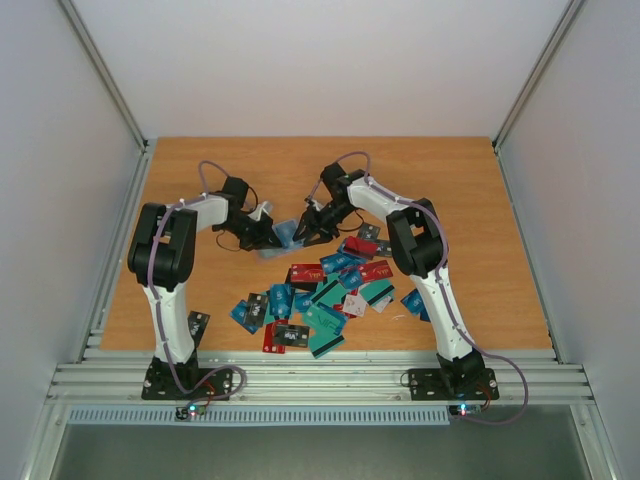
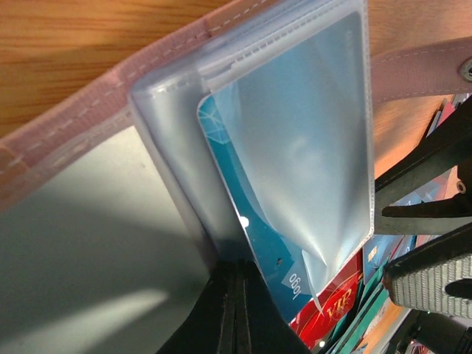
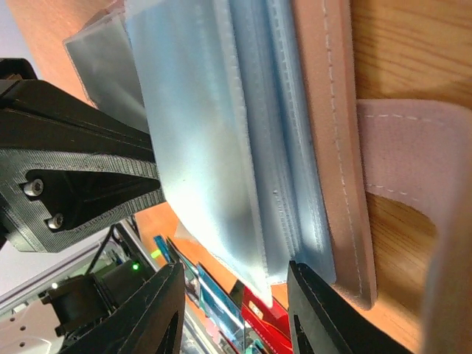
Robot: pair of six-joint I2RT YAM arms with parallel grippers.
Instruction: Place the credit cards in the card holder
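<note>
The card holder is lying on the table between both grippers, folded open. My left gripper is shut on its clear sleeves, jaws pressed together. A teal credit card sits partly inside one sleeve. The tan cover lies against the wood. My right gripper stands open, the lower corner of the sleeves hanging between its jaws, the right finger against the sleeve stack. Loose credit cards lie piled in front.
The holder's pinkish strap trails to the right. One card lies by the left arm's base, others beside the right arm. A metal rail runs along the near edge, white walls on three sides.
</note>
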